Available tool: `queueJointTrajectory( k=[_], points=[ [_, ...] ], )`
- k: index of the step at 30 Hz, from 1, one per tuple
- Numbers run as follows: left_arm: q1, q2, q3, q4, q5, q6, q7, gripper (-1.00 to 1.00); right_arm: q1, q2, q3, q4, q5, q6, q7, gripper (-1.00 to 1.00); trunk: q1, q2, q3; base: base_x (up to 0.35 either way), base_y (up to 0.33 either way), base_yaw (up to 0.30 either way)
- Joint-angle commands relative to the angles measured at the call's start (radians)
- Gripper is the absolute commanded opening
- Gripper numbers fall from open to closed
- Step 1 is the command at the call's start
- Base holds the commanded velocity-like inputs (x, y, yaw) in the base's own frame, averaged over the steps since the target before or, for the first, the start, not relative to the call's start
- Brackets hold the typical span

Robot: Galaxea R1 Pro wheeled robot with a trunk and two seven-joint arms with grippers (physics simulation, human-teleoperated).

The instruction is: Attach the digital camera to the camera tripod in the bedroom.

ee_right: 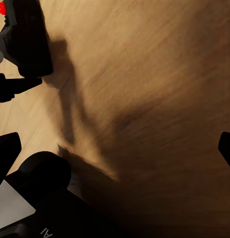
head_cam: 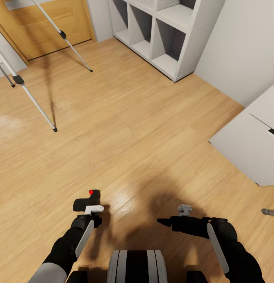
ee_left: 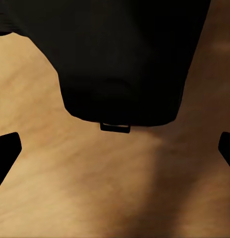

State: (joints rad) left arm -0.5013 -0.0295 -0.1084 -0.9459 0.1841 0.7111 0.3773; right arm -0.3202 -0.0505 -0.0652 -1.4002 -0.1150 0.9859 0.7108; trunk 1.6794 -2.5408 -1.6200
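The digital camera (head_cam: 86, 199), small and black with a red spot, hangs just above the wood floor, and my left gripper (head_cam: 92, 208) stands wide open at it. In the left wrist view its black body (ee_left: 120, 64) looms close between the wide-set fingers (ee_left: 6, 153). The right wrist view catches the digital camera (ee_right: 26, 39) from the side, its shadow thrown apart from it on the floor. My right gripper (head_cam: 170, 220) stands open and empty a short way to the right, pointing left. Three silver legs of the camera tripod (head_cam: 34, 102) reach the floor at far left; its head is out of view.
A wooden door (head_cam: 46, 23) stands behind the tripod. The white cube shelf (head_cam: 168, 35) lines the far wall. A white cabinet (head_cam: 251, 145) juts in from the right, with a small grey object (head_cam: 271, 212) on the floor near it. Open plank floor lies between me and the tripod.
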Motion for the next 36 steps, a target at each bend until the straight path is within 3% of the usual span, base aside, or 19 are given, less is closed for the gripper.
queueJointTrajectory(
  k=[1, 36],
  points=[
    [0.0, 0.0, -0.002, -0.001, 0.01, 0.003, 0.009, 1.0, 0.0, 0.0, -0.001, 0.0, -0.009, 0.008, -0.004, 1.0, 0.0, 0.0, -0.001, 0.0, 0.0, 0.0],
    [0.0, 0.0, -0.004, -0.007, 0.009, 0.002, 0.012, 1.0, 0.0, 0.0, -0.002, 0.0, -0.009, 0.008, -0.004, 1.0, 0.0, 0.0, -0.001, 0.025, 0.0, 0.0]
  ],
)
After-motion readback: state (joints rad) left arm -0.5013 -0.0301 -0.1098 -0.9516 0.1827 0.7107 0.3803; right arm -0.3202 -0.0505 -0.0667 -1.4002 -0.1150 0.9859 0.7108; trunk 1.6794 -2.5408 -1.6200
